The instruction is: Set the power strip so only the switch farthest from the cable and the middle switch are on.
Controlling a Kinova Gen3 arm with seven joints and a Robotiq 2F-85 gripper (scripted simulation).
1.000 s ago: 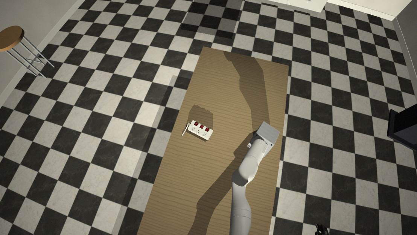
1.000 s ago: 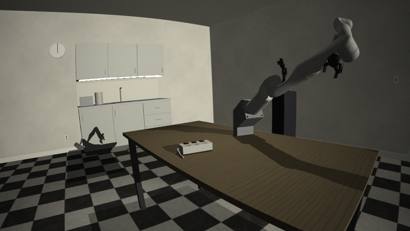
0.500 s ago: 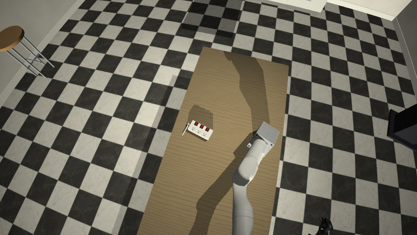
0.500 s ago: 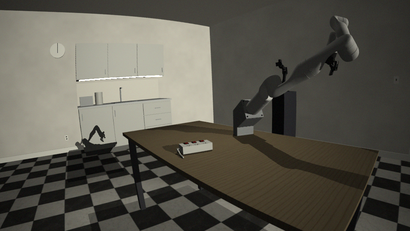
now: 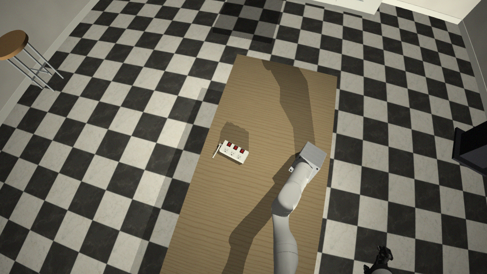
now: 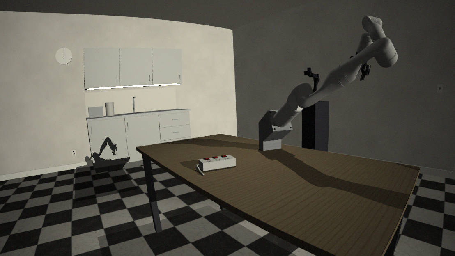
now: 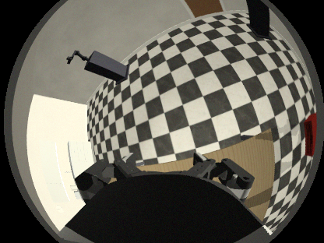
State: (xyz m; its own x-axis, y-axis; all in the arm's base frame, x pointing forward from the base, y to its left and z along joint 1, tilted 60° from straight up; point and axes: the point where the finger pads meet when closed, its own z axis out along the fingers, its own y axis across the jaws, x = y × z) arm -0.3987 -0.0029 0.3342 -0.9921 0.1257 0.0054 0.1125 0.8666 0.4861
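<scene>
1. One wooden surface (image 5: 259, 218), long and rectangular, which we record standing on a black-and-white chequered floor (image 5: 102, 142); dark legs show in the exterior view.
2. One white arm (image 6: 337, 79), which we note mounted on a grey base block (image 6: 265, 133) at the surface's far edge. It rises steeply from the block and folds back at its highest joint, well above the surface.
3. One run of kitchen cabinets (image 6: 140, 127) against the lit wall, with wall cupboards (image 6: 132, 66) above and a round clock (image 6: 63, 56) to their left.
4. One dark pedestal (image 6: 316, 125), which we see behind the arm's base.
5. One round-topped stool (image 5: 13, 44) with metal legs, by the wall and well apart from the surface.
6. One power strip (image 5: 233, 153), white, lying flat and the right way up near the surface's edge, well apart from the arm's base. Its short cable stub (image 5: 216, 151) leaves one end.
7. Three red switches (image 5: 235, 147), in a row along the strip's top; we cannot tell their positions.
8. One pair of fingers (image 6: 364, 71), dark, hanging high under the arm's folded end, far from the strip. We list them as fully spread and grasping nothing.
</scene>
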